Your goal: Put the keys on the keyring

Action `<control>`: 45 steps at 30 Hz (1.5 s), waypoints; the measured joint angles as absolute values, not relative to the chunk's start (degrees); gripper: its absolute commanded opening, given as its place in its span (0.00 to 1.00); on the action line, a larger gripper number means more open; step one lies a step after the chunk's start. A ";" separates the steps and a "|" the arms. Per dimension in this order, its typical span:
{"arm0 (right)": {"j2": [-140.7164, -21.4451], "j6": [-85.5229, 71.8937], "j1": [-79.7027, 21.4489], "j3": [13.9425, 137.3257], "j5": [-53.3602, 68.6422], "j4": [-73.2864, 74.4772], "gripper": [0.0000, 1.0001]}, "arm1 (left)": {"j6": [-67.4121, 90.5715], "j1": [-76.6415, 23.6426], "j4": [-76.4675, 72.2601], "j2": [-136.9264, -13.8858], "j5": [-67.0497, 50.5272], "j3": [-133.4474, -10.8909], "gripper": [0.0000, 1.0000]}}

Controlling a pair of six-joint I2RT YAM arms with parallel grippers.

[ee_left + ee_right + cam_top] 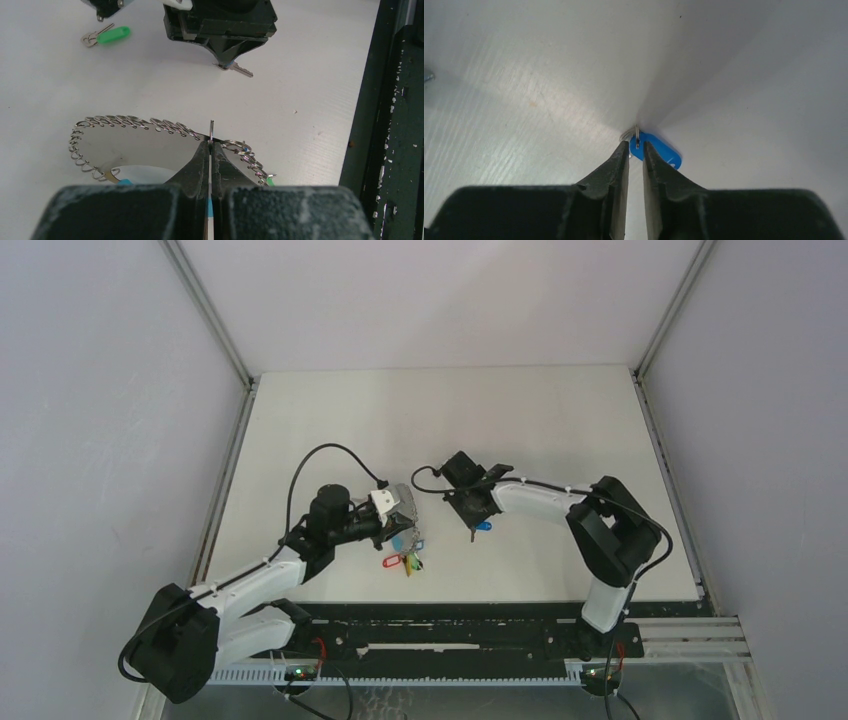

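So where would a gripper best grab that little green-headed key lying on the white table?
Probably the small key's green plastic head: it is the broadest part and lies flat on the white table, open from above. Coming straight down and pinching across its narrow sides would leave the little silver ring at its end free.

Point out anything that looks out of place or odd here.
Nothing is damaged or spilled. One green-tagged key lies loose on the table, apart from the keyring that the left gripper pinches; the right gripper is open over the blue key.
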State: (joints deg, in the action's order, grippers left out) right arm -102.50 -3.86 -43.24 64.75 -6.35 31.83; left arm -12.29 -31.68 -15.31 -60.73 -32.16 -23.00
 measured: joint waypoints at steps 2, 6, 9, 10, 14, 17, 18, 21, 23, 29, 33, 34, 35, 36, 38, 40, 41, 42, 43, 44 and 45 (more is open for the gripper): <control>-100.68 -3.81 -43.38 63.64 -6.31 31.55 0.32 | -12.27 -31.68 -15.31 -60.73 -32.16 -23.00 0.00; -94.61 -3.81 -43.62 61.84 -5.93 31.27 0.48 | -12.27 -31.68 -15.31 -60.73 -32.16 -23.00 0.00; -89.25 -3.95 -43.72 60.73 -5.89 30.20 0.61 | -12.29 -31.68 -15.31 -60.73 -32.14 -23.00 0.00; -87.35 -3.97 -43.81 60.18 -5.89 29.58 0.62 | -12.27 -31.68 -15.29 -60.73 -32.14 -23.00 0.00; -79.48 -3.92 -43.99 56.73 -5.91 26.81 0.67 | -12.27 -31.68 -15.29 -60.62 -32.12 -23.00 0.00; -73.69 -3.97 -43.99 53.41 -6.15 23.88 0.69 | -12.27 -31.68 -15.29 -60.34 -32.12 -23.00 0.00; -71.33 -4.01 -43.99 51.86 -6.50 22.44 0.70 | -12.27 -31.68 -15.31 -60.23 -32.10 -23.00 0.00; -64.51 -4.32 -44.03 47.31 -7.75 17.98 0.78 | -12.27 -31.68 -15.31 -60.01 -32.10 -23.00 0.00; -59.79 -4.82 -44.01 44.51 -9.02 14.66 0.91 | -12.27 -31.68 -15.31 -59.94 -32.10 -23.00 0.00; -54.22 -4.10 -42.17 42.24 -9.61 7.49 1.00 | -12.27 -31.68 -15.31 -59.92 -32.12 -23.00 0.00; -55.18 -3.66 -39.77 42.39 -7.35 6.04 1.00 | -12.25 -31.68 -15.29 -59.77 -32.10 -23.00 0.00; -55.75 -3.60 -39.48 42.65 -6.96 6.28 1.00 | -12.27 -31.68 -15.31 -59.68 -32.10 -23.00 0.00; -56.51 -3.40 -39.31 43.24 -6.70 6.81 1.00 | -12.27 -31.68 -15.31 -59.57 -32.10 -23.00 0.00; -57.36 -3.22 -39.27 44.01 -6.44 7.40 1.00 | -12.27 -31.68 -15.29 -59.55 -32.10 -23.00 0.00; -58.92 -2.72 -39.42 45.74 -6.04 7.99 1.00 | -12.25 -31.68 -15.31 -59.55 -32.10 -23.00 0.00; -60.18 -2.20 -39.42 47.57 -5.65 8.69 1.00 | -12.27 -31.68 -15.31 -59.55 -32.10 -23.00 0.00; -60.95 -1.74 -39.42 48.99 -5.08 9.89 1.00 | -12.27 -31.68 -15.31 -59.55 -32.12 -23.00 0.00; -61.58 -1.34 -39.42 50.11 -4.47 10.76 0.99 | -12.27 -31.68 -15.29 -59.55 -32.12 -23.00 0.00; -62.48 -0.89 -39.44 51.68 -3.73 12.32 0.97 | -12.27 -31.68 -15.29 -59.55 -32.10 -23.00 0.00; -63.31 -0.56 -39.46 53.06 -3.09 13.61 0.97 | -12.27 -31.68 -15.31 -59.55 -32.12 -23.00 0.00; -64.25 -0.19 -39.46 54.48 -2.39 15.03 0.97 | -12.27 -31.68 -15.29 -59.55 -32.12 -23.00 0.00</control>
